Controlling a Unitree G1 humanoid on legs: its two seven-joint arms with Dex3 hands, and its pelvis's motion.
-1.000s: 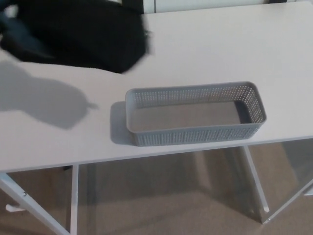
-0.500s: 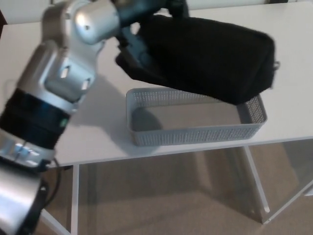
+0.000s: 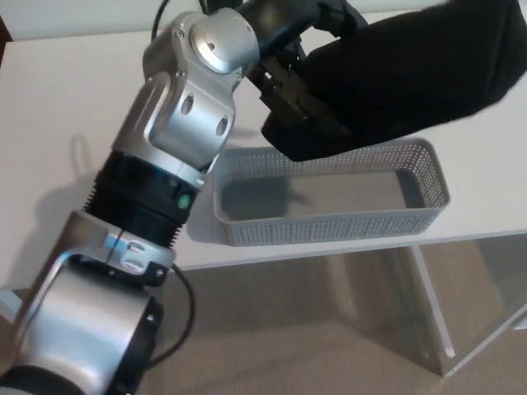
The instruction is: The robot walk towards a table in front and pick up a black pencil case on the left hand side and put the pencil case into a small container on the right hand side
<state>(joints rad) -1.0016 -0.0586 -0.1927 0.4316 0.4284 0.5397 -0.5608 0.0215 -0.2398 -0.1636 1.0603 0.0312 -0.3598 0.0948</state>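
Note:
My left hand [image 3: 300,78] is shut on the black pencil case [image 3: 420,78], holding it in the air over the far side of the grey perforated container [image 3: 329,222]. The case is tilted, its right end raised toward the top right corner of the picture. It hides the container's far rim. My silver left arm [image 3: 177,140] reaches across from the lower left. The container stands near the white table's [image 3: 66,123] front edge, and its inside looks bare. My right hand does not show.
The table's front edge runs just below the container. Under it are white table legs [image 3: 432,309] and a beige floor [image 3: 313,346]. A black cable [image 3: 185,317] hangs by my arm.
My left arm has carried the pencil case from the table's left side rightward, so it now hangs over the container with its right end lifted higher.

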